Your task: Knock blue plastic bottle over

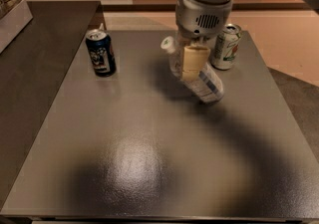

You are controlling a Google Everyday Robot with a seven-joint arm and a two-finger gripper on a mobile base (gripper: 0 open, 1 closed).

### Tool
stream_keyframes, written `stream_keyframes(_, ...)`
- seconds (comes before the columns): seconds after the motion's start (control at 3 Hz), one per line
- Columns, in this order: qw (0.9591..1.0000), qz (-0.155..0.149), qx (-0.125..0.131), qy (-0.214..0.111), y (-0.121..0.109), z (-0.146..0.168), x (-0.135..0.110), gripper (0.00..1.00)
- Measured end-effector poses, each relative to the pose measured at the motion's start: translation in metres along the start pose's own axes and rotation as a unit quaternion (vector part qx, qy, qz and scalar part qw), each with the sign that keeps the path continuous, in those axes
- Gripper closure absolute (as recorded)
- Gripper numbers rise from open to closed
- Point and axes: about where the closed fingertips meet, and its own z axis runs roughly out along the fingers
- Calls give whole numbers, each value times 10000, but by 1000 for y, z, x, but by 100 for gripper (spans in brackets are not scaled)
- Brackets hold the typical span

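Observation:
The blue plastic bottle, clear with a white cap and a blue-and-white label, is tipped far over near the back middle of the dark table. Its cap points up and to the left, its base down and to the right. My gripper comes down from the top of the view and its tan finger lies right across the bottle's upper body, touching it.
A dark blue can stands upright at the back left. A pale green-white can stands upright at the back right, close behind the gripper. A white box sits on the darker counter at far left.

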Motion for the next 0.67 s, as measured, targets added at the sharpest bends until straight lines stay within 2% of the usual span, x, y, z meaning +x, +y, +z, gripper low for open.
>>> stream_keyframes(0.33,9984,-328,-27,459,6,10,4,83)
stream_keyframes(0.67,9941,-700,-48,827,13,19,3,59)
